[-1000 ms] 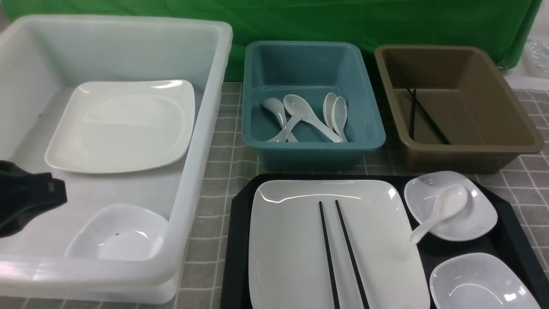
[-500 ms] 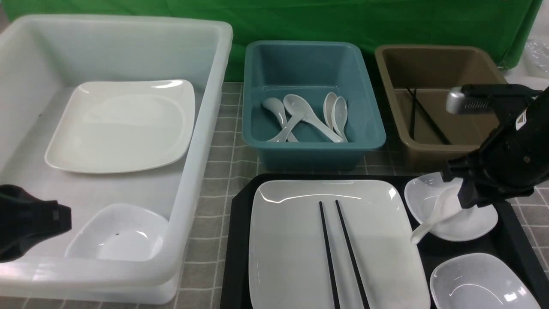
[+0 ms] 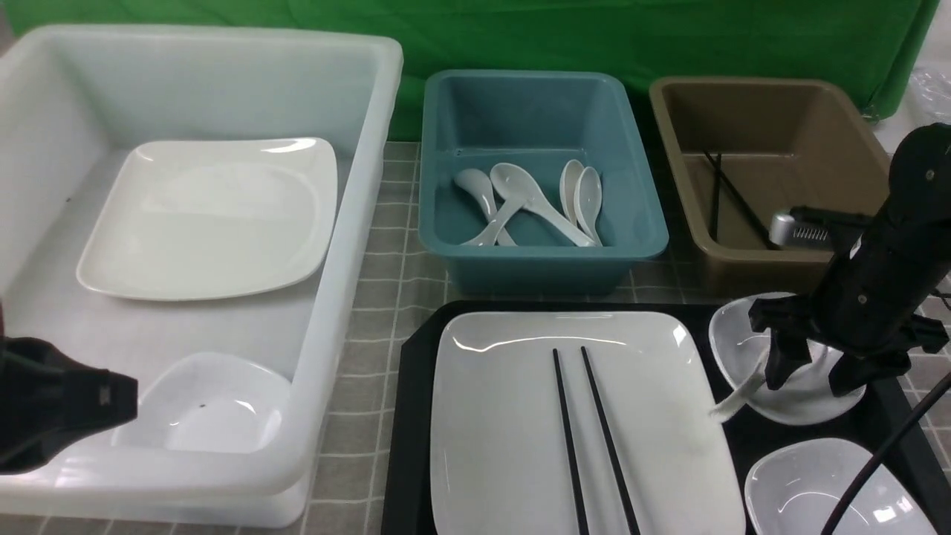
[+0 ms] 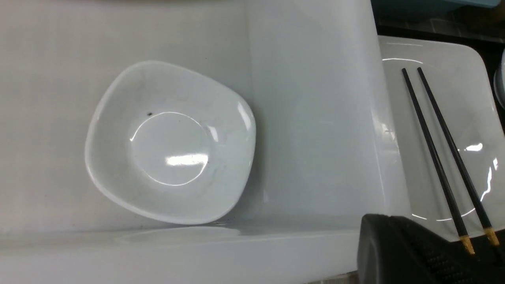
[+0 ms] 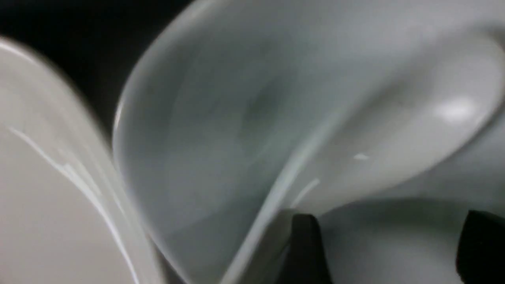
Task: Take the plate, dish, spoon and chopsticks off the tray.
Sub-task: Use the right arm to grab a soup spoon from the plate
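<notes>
Lowered since half a second ago, the right tool (image 3: 813, 380) is set over the small dish (image 3: 732, 345) at the far right of the black tray (image 3: 416, 416), its jaws spread wide on either side of the spoon (image 3: 735, 400), with nothing gripped. On the tray's left the plate (image 3: 505, 446) is seen with the chopsticks (image 3: 587, 438) laid on it. The left tool (image 3: 111, 397) is held shut and empty over the white tub (image 3: 356, 223).

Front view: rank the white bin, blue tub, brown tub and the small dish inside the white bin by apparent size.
1. white bin
2. blue tub and brown tub: they look alike, so unranked
3. small dish, despite sitting nearer the camera
</notes>
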